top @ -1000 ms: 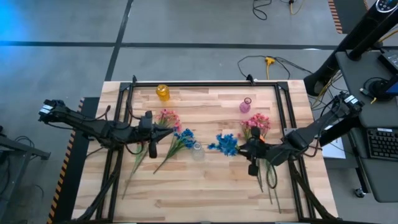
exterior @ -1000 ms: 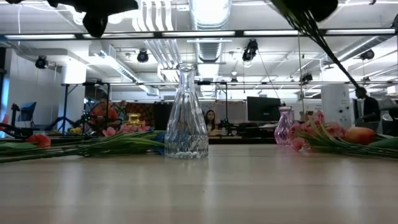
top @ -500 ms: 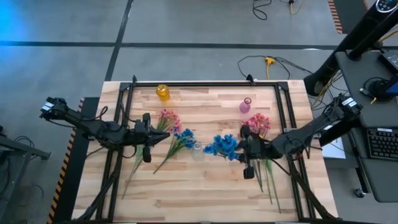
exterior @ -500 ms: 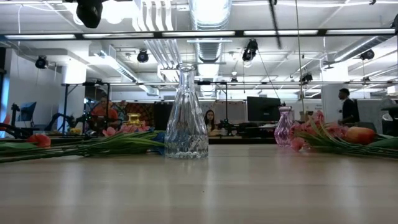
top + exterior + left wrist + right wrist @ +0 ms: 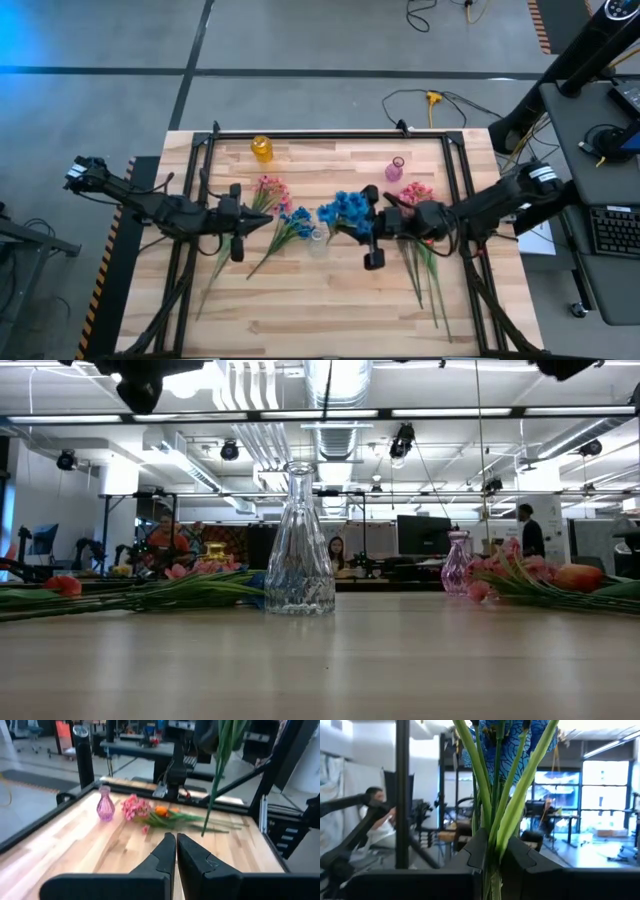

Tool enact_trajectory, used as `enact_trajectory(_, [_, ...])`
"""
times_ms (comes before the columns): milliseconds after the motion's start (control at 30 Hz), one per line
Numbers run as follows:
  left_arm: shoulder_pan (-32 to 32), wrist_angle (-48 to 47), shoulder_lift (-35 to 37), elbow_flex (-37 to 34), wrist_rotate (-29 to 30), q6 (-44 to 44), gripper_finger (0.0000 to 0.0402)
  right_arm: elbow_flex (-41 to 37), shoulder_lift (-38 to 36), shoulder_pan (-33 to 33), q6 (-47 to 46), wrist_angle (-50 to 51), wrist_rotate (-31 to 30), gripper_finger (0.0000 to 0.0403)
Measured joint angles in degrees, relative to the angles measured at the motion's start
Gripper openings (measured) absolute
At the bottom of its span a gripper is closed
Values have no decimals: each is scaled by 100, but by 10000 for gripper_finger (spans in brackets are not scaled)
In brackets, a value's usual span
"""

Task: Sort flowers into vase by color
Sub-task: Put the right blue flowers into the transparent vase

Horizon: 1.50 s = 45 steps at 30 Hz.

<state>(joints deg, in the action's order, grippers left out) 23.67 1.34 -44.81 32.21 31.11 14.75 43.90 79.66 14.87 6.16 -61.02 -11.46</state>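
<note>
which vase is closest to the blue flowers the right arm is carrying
The clear glass vase at the table's middle: the right gripper holds the blue flower bunch just beside it. The pink vase and yellow vase stand farther back.

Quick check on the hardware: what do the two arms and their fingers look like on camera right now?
Both arms are dark, slim, jointed links with white-tipped base ends. The left gripper has matte black wedge-shaped fingers; the right gripper has the same angular black fingers. No markings show.

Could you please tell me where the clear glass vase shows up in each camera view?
High view: the clear vase stands mid-table, just below the blue flowers held by the right end effector.
Low view: centre, upright.
Left wrist view: not in it.
Right wrist view: not in it.
Shared landmark: the small pink vase.
</note>
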Motion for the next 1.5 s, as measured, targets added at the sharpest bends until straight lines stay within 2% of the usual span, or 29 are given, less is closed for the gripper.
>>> enact_trajectory(200, [-5, -815, 60, 0, 472, 630, 0, 0, 458, -196, -13, -884, 9, 28])
enact_trajectory(300, [-5, -1150, 74, 0, 702, 1036, 0, 14, 580, -287, -71, -917, 1, 28])
enact_trajectory(433, [-10, -1458, 80, 0, 721, 1374, 0, 28, 669, -394, -280, -918, -7, 28])
enact_trajectory(967, [-16, -1554, 93, 0, 752, 1352, 0, 31, 822, -419, 122, -813, -19, 28])
enact_trajectory(1500, [-16, -1554, 93, 0, 1037, 1291, 0, 35, 1042, -458, 28, -596, -184, 28])
